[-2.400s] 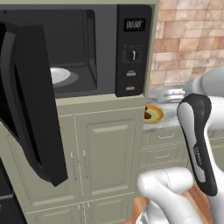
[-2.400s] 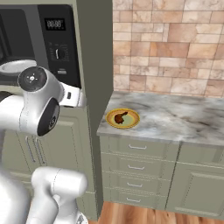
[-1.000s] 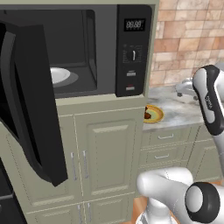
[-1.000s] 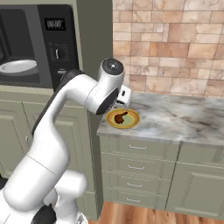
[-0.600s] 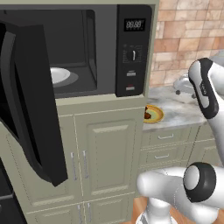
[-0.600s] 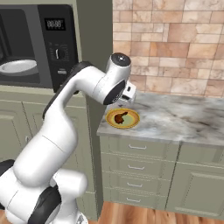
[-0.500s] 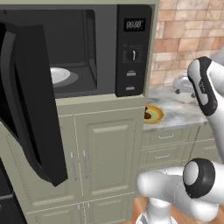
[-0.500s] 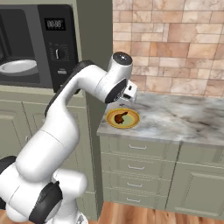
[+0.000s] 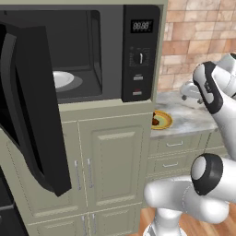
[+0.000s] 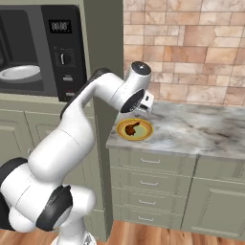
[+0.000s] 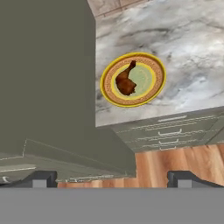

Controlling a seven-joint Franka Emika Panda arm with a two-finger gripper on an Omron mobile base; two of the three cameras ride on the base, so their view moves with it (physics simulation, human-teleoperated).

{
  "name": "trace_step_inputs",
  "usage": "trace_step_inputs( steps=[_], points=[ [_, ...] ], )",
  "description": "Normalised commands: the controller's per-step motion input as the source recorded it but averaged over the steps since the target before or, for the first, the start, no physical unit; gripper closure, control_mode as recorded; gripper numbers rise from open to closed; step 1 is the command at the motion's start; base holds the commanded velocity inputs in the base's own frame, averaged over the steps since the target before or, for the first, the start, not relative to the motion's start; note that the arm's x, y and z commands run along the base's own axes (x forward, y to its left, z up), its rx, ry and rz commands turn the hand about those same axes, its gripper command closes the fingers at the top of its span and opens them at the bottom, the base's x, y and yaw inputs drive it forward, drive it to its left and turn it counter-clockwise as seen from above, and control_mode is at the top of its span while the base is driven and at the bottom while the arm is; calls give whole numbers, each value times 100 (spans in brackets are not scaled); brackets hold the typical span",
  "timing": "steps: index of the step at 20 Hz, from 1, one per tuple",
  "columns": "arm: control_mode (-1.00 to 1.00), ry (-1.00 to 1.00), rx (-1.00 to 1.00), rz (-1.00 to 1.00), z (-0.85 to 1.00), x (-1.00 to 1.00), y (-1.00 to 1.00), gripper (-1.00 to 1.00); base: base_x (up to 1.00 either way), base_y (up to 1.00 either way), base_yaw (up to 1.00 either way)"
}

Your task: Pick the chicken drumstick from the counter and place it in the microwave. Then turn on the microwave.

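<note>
The reddish-brown chicken drumstick (image 11: 126, 81) lies on a round yellow-green plate (image 11: 154, 85) near the left edge of the marbled counter (image 11: 179, 39). In the right base view the drumstick (image 10: 132, 128) rests on the plate (image 10: 147, 132), just below and in front of my hand. My gripper (image 11: 111, 179) hangs above the counter's front edge, open wide, with nothing between its fingertips (image 11: 43, 178). The black microwave (image 9: 138, 50) stands left of the counter with its door (image 9: 32, 106) swung open and a white turntable plate (image 9: 62, 78) inside.
A tall beige cabinet side (image 11: 48, 74) rises right beside the plate, between the counter and the microwave. Drawers (image 10: 150, 174) sit under the counter, and a brick wall (image 10: 191, 52) backs it. The open microwave door juts far out to the left.
The arm has unfolded from in front of the base and swung over to the counter, bringing the hand above the plate. The drumstick and the plate have not moved. The jaws stayed open.
</note>
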Motion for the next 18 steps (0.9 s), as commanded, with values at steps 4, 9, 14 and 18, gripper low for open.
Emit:
trace_step_inputs(
  steps=[4, 9, 14, 18],
  points=[
    [-100, 0, 0, 1, -31, 33, 0, -100, 0, 0, 0],
    [-100, 0, 0, 1, -32, 25, 0, -100, 0, 0, 0],
    [-100, 0, 0, 4, -24, 22, 1, -100, 0, 0, 0],
    [-100, 0, 0, 6, -20, 26, 4, -100, 0, 0, 0]
  ],
)
